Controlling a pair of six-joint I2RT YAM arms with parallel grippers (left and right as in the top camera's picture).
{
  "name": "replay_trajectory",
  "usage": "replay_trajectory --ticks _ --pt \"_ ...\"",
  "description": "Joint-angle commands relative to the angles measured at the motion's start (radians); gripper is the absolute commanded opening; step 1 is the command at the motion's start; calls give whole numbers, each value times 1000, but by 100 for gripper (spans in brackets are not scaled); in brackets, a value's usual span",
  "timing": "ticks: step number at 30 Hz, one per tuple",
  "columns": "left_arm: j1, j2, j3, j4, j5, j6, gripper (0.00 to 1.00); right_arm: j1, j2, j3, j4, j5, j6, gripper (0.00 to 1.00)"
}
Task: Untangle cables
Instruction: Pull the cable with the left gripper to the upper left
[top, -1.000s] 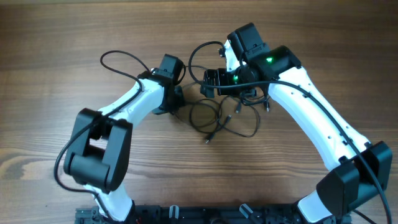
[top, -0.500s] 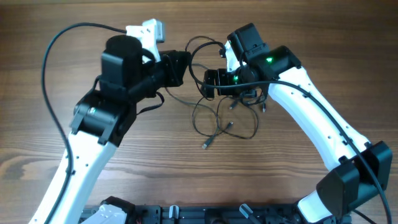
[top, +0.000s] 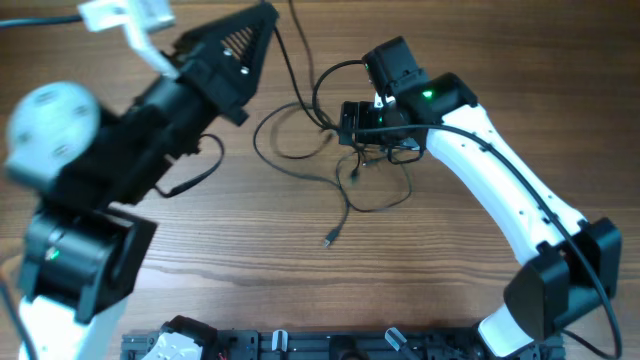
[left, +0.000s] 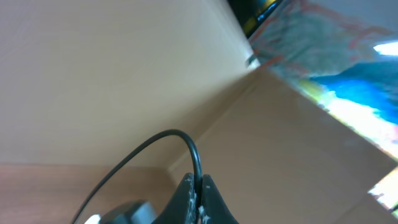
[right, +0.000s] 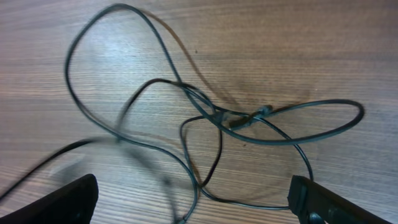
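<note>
Left gripper (left: 199, 188) clenched on one strand, high near the top edge, left of centre. Cables (right: 239, 119) knotted mid-frame, directly beneath right gripper (right: 189, 202), spread wide and empty. Left arm nearer.

Soft even light casts faint shadows under the cables (right: 239, 120); left arm (top: 120, 140) blurred overhead, left wrist view smeared, table (right: 124, 62) mildly glaring.

A wooden table (top: 520, 60) — brown, with dark streaky grain running left to right — fills the overhead view. The left wrist camera shows plain beige surfaces (left: 93, 74) and a blurred blue-and-red patch (left: 354, 81).
</note>
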Motion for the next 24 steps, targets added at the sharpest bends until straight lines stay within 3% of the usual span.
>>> replay_trajectory --ticks 1,6,11,14,19,24 --pt "6 -19 105 6 12 -10 4 5 77 -12 10 11 43 100" --pt "6 -19 140 -1 -30 -9 4 5 199 -12 30 10 44 100" --pt "6 -15 140 -133 -339 83 4 -11 269 -12 17 9 70 100" --pt "6 8 140 -154 -375 140 4 -11 268 -12 21 8 70 100" --pt "8 106 140 -95 -490 256 4 -11 251 -10 19 -120 70 100" --pt "82 251 140 56 -505 306 4 -11 95 -10 10 -119 69 100"
